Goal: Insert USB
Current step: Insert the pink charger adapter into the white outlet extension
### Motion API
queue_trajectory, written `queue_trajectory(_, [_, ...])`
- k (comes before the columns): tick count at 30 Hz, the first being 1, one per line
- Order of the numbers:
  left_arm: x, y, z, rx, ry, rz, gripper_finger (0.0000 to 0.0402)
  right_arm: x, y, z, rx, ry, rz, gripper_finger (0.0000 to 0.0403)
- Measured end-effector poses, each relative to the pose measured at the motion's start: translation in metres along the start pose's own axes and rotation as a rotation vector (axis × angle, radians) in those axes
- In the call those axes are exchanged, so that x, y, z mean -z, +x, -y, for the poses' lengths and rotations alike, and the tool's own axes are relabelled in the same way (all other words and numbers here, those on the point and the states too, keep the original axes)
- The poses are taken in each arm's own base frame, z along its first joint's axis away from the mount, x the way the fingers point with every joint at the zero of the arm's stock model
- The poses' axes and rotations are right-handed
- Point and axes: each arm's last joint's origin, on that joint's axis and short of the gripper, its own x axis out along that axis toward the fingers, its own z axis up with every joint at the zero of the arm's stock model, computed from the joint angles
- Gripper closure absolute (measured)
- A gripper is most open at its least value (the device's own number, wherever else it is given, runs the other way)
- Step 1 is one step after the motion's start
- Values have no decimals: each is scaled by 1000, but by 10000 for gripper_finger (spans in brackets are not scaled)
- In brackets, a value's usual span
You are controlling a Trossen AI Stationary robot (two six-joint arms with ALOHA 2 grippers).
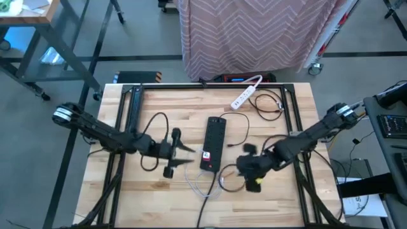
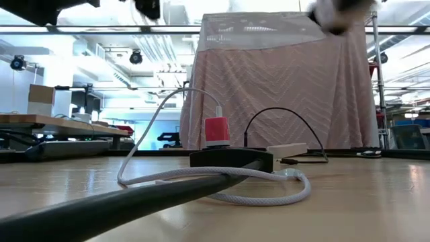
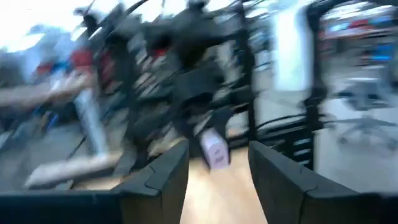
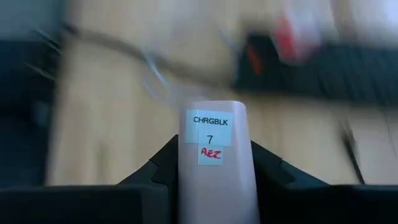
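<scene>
The charger block (image 4: 212, 163) was a pale pinkish-white brick with a white label reading CHRGBLK 7, pinched between the right gripper (image 4: 211, 163) jaws above the wooden surface (image 1: 159, 191), just right of the black power strip (image 1: 214, 143). A red plug (image 2: 216, 130) stood in the strip's near end, with a white braided cable (image 2: 262, 198) looping in front. The left gripper (image 3: 219, 163) hovered left of the strip, jaws spread and apparently empty, though that view was blurred. A white power strip (image 1: 245, 95) lay beyond.
</scene>
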Motion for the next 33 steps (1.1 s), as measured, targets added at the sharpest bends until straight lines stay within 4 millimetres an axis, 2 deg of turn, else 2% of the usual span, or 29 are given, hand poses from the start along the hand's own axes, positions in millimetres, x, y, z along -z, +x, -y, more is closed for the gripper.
queue_trajectory(3, [0, 5, 11, 81, 101, 104, 233, -14, 6, -5, -110, -114, 230, 302])
queue_trajectory(7, [5, 10, 25, 98, 246, 180, 214, -27, 7, -3, -239, -216, 485, 302])
queue_trajectory(10, [10, 13, 33, 100, 380, 212, 198, -34, 6, 6, -284, -209, 621, 302])
queue_trajectory(12, [11, 20, 37, 88, 436, 209, 186, -38, 8, 14, -304, -146, 664, 302])
queue_trajectory(17, [10, 45, 41, -19, 480, 102, 155, -34, 31, 27, -380, -6, 563, 302])
queue_trajectory(21, [14, 65, 45, 0, 540, -74, 133, -30, 45, 27, -455, 65, 484, 302])
queue_trajectory(26, [15, 90, 49, 17, 587, -263, 119, -30, 48, 30, -491, 93, 453, 302])
queue_trajectory(29, [8, 105, 51, 22, 556, -285, 118, -28, 51, 33, -477, 105, 417, 302])
queue_trajectory(33, [11, 119, 55, 40, 525, -345, 126, -26, 56, 36, -466, 128, 391, 302])
